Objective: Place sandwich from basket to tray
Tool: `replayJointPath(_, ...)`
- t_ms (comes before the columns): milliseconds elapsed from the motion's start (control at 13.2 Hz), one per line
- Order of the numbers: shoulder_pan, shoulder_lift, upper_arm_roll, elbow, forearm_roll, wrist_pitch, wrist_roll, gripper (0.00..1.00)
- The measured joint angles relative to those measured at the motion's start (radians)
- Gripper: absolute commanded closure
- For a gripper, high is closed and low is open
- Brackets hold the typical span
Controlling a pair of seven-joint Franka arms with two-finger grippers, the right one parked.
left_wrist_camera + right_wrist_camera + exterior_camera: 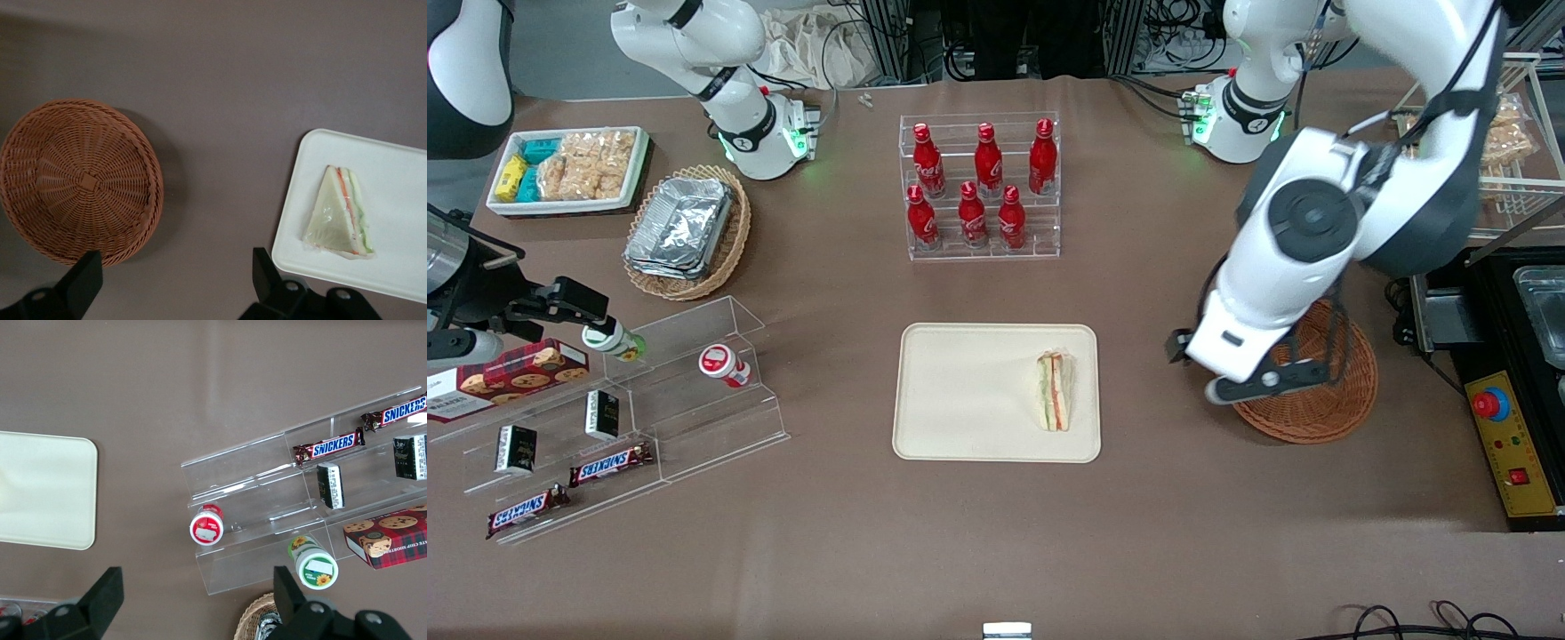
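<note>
The clear-wrapped sandwich (1054,391) (337,217) lies flat on the cream tray (960,391) (393,173), near the tray's edge closest to the working arm. The round reddish-brown basket (1325,409) (80,180) sits on the table beside the tray with nothing in it, partly covered by the arm in the front view. My gripper (175,277) hangs high over the bare brown table between basket and tray. It is open and holds nothing. One fingertip shows over the basket's rim, the other over the tray's corner.
A clear rack of red cola bottles (983,187) stands farther from the front camera than the tray. Toward the parked arm's end are an acrylic snack shelf (623,400), a tan basket of foil containers (685,231) and a white snack bin (569,169). A yellow control box (1507,444) lies beside the basket.
</note>
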Motion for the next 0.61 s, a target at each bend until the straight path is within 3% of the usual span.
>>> replayJointPath(227, 0.073, -0.073, 0.000, -0.037, -0.037, -0.008, 0.007, 0.01)
replayJointPath(606, 0.099, -0.087, 0.010, -0.077, -0.038, -0.010, 0.121, 0.01)
